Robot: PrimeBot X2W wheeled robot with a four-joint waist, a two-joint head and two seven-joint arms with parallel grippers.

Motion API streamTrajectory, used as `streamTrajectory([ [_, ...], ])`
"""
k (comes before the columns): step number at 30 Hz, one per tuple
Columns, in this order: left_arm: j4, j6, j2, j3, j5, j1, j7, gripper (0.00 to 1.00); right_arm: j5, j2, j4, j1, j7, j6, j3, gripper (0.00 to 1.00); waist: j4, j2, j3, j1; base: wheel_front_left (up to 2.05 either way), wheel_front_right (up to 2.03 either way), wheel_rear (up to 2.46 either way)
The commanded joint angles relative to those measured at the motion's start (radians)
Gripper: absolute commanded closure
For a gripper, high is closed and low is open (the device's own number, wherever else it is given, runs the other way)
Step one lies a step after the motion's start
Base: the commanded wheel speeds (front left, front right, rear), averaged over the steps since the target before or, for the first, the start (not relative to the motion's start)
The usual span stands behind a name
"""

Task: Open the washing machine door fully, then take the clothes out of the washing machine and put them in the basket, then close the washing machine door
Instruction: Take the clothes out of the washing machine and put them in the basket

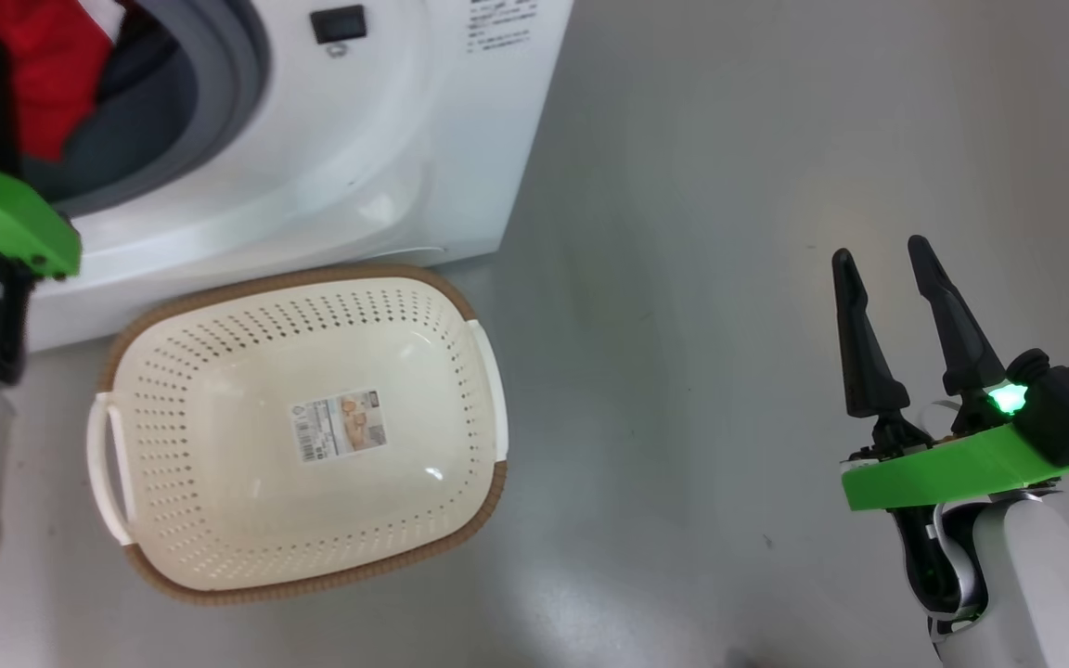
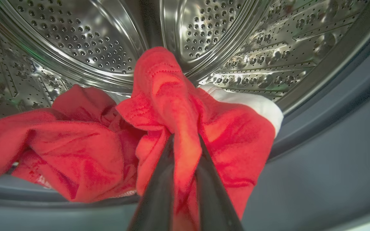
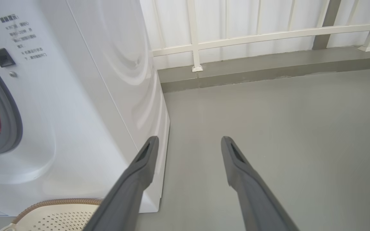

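Red clothes [image 2: 85, 150] with a white panel lie at the mouth of the washing machine [image 1: 386, 139], partly over its grey gasket [image 2: 332, 154]. My left gripper [image 2: 185, 138] reaches into the opening and is shut on a raised fold of the red fabric. The clothes [image 1: 43, 65] also show in the open drum at the top left of the head view. Empty and cream-coloured, the basket [image 1: 302, 276] sits on the floor right before the machine. My right gripper [image 1: 881, 250] hangs open over bare floor, well to the right. The washing machine door is out of view.
The steel perforated drum [image 2: 85, 38] curves behind the clothes. A white railing [image 3: 252, 35] and a low kerb run along the far side of the grey floor [image 1: 729, 371]. The machine's white side [image 3: 130, 64] stands just left of my right gripper [image 3: 189, 139].
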Motion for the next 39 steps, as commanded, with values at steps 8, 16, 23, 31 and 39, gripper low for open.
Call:
streamTrajectory([
  [8, -0.24, 0.001, -0.011, 0.171, 0.03, 0.189, -0.012, 1.0, -0.018, -0.007, -0.017, 0.045, -0.006, 0.005, -0.007, 0.0, 0.055, 0.0, -0.06, 0.0, 0.0, 0.0, 0.0],
  [16, -0.459, 0.001, -0.08, 0.297, 0.105, 0.367, -0.012, 1.0, -0.019, -0.007, -0.019, 0.069, -0.006, 0.005, -0.03, 0.0, 0.079, 0.0, -0.09, 0.0, 0.0, 0.0, 0.0],
  [23, -0.637, 0.001, -0.137, 0.367, 0.166, 0.502, -0.012, 1.0, -0.021, -0.007, -0.019, 0.081, -0.006, 0.005, -0.046, 0.0, 0.094, 0.0, -0.106, 0.0, 0.0, 0.0, 0.0],
  [31, -0.798, 0.001, -0.182, 0.428, 0.189, 0.615, -0.012, 1.0, -0.023, -0.007, -0.016, 0.087, -0.006, 0.005, -0.048, 0.0, 0.097, 0.0, -0.118, 0.0, 0.0, 0.0, 0.0],
  [39, -1.009, 0.001, -0.229, 0.483, 0.203, 0.723, -0.012, 1.0, -0.022, -0.007, -0.017, 0.098, -0.006, 0.005, -0.049, 0.0, 0.094, 0.0, -0.129, 0.0, 0.0, 0.0, 0.0],
])
